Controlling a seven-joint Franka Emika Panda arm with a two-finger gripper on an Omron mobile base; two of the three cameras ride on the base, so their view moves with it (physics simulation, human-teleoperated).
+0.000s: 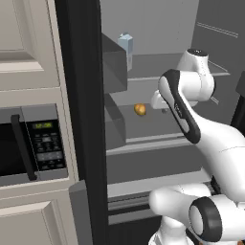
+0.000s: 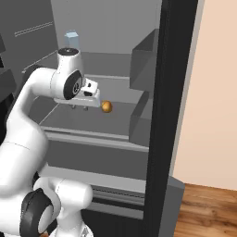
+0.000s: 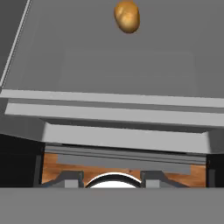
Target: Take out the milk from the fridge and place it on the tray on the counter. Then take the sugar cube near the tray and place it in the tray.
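Setting: an open fridge [image 1: 158, 28] with grey walls and shelves, beside a silver-and-black microwave [image 1: 33, 146] built into beige cabinets.
Milk: a pale blue-grey gabled carton [image 1: 126, 47] standing upright at the back of the upper shelf, well above and behind the robot's hand; it also shows over the arm in the right base view [image 2: 71, 39].
Other item: a small orange-brown round thing [image 1: 139, 109] on the middle shelf [image 3: 131, 65], just ahead of the hand.
Gripper: the gripper [image 2: 78, 107] hovers over the front of the middle shelf, pointing down, holding nothing.
Jaws: they stand wide apart.
Progress: milk not yet reached; likely the approach step.
Risk: the hand sits at the wrong shelf level; rising to the carton, the wrist could strike the upper shelf's front edge.
Risk: a low sweep forward could knock the round item, or a hurried reach could tip the tall carton.
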